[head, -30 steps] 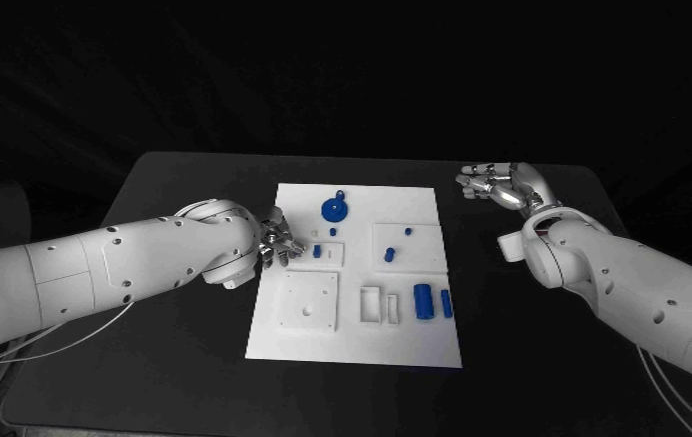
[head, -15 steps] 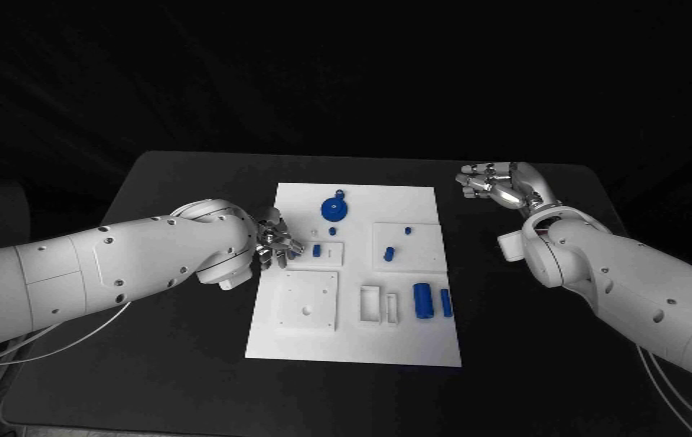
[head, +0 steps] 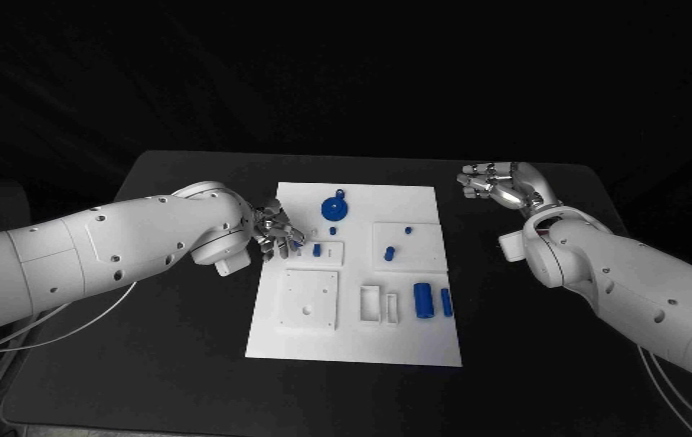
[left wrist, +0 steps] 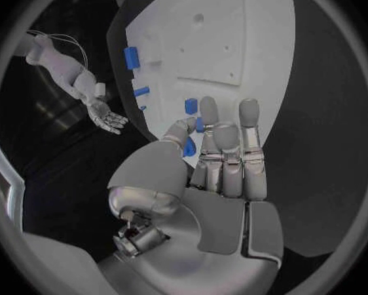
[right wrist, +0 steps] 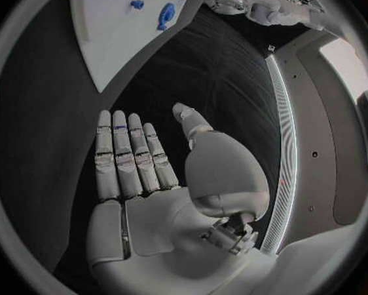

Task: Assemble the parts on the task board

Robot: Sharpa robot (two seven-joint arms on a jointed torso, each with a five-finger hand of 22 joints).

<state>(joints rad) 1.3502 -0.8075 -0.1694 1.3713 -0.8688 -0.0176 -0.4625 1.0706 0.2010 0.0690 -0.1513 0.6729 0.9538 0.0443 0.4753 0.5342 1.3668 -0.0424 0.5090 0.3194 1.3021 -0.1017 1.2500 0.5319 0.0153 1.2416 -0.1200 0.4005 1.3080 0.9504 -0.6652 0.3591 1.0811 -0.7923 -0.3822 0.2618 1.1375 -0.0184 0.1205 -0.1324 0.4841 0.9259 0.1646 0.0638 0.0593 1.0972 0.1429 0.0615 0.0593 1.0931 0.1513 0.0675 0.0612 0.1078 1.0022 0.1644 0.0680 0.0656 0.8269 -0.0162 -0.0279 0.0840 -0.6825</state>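
The white task board (head: 361,342) lies in the middle of the black table. On it are a round blue part (head: 333,207), two small blue pegs (head: 332,230) (head: 316,252), two more small parts (head: 389,253) (head: 408,229), and a blue block (head: 423,299) beside a thin bar (head: 446,302). My left hand (head: 278,234) hovers at the board's left edge, its thumb and finger pinching a small blue peg (left wrist: 191,105). My right hand (head: 498,185) is at the table's far right, off the board, with its fingers (right wrist: 127,154) straight and its palm bare.
A raised square plate with holes (head: 310,300) and two small white frames (head: 379,304) occupy the board's near half. Bare black table (head: 173,357) lies on both sides of the board.
My left arm has lifted and swung a little toward the far side, carrying the hand slightly along the board's left edge. The parts on the board and my right hand have not moved.
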